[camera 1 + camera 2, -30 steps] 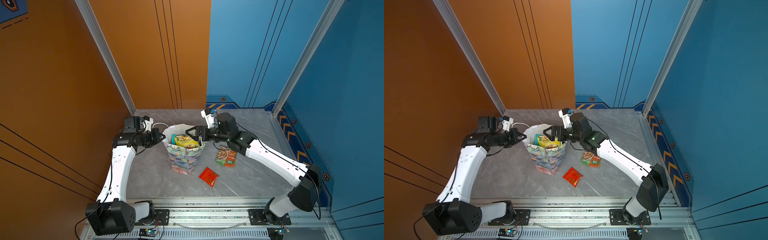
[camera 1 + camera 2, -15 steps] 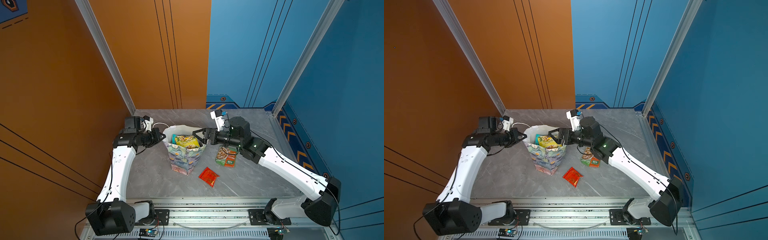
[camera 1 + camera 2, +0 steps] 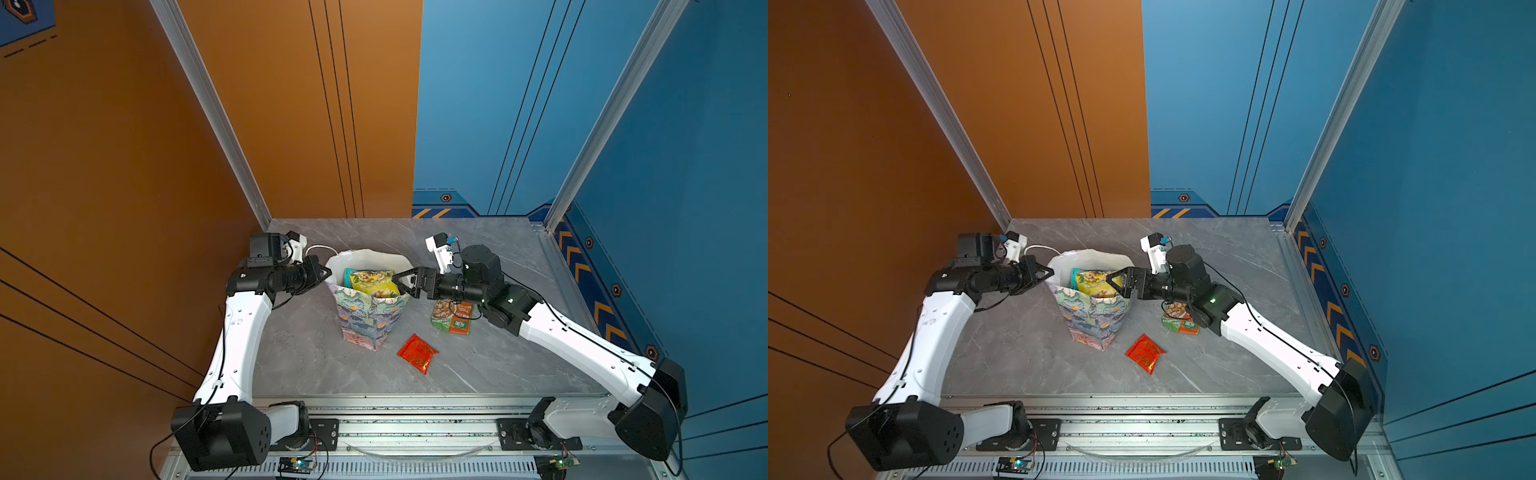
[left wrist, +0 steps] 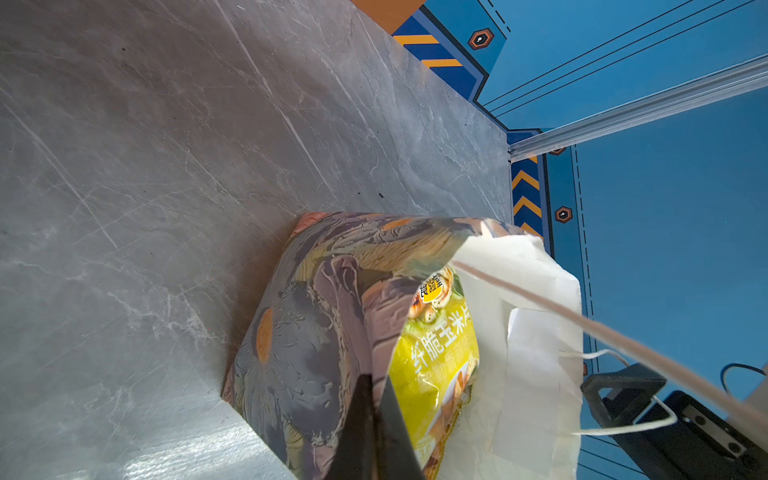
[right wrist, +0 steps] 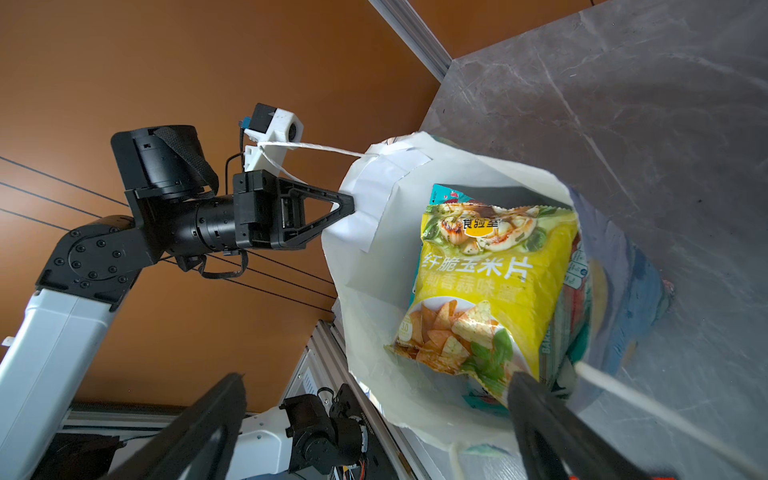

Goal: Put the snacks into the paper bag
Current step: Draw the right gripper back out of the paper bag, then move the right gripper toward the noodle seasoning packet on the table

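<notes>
The left end effector [image 3: 325, 272] clamped the paper bag [image 3: 370, 322] by its rim, seemingly bracing it open. The right end effector [image 3: 400, 283] gaped empty at its mouth, near the yellow chip bag [image 3: 371, 281] inside. The red packet [image 3: 417, 353] and green-orange packet [image 3: 451, 318] lay on the bench [image 3: 311, 357].

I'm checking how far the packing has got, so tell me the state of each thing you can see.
paper bag, upright, mouth open.
yellow chip bag, standing inside the bag.
green-orange packet, lying flat outside the bag.
red packet, lying flat outside the bag.
left pincer, shut on the bag's rim.
right pincer, open, empty, at the bag's mouth.
</notes>
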`<state>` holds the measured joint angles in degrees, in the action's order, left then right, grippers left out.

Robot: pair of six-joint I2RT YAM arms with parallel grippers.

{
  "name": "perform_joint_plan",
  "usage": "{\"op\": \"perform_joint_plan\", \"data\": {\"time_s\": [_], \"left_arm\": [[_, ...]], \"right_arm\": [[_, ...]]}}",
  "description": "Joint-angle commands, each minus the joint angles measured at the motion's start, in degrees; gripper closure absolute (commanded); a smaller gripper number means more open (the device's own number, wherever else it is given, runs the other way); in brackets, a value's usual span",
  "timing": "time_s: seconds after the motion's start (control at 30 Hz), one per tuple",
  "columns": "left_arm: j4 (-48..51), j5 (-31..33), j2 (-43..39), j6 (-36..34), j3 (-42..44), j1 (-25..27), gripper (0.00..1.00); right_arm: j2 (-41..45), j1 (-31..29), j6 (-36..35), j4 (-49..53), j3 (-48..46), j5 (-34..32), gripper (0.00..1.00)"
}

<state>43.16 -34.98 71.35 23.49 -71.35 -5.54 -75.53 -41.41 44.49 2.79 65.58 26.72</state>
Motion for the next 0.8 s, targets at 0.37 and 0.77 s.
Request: {"op": "perform_joint_plan", "data": {"time_s": [0.37, 0.77], "left_arm": [[-2.64, 0.51, -0.54, -0.12, -0.04, -0.35, 1.00], [-2.87, 0.35, -0.43, -0.19, 0.07, -0.76, 1.00]], "right_arm": [[2.54, 7.14, -1.41, 7.33, 1.80, 15.91, 0.00], [4.65, 6.83, -10.68, 19.74, 3.45, 18.91, 0.00]]}}
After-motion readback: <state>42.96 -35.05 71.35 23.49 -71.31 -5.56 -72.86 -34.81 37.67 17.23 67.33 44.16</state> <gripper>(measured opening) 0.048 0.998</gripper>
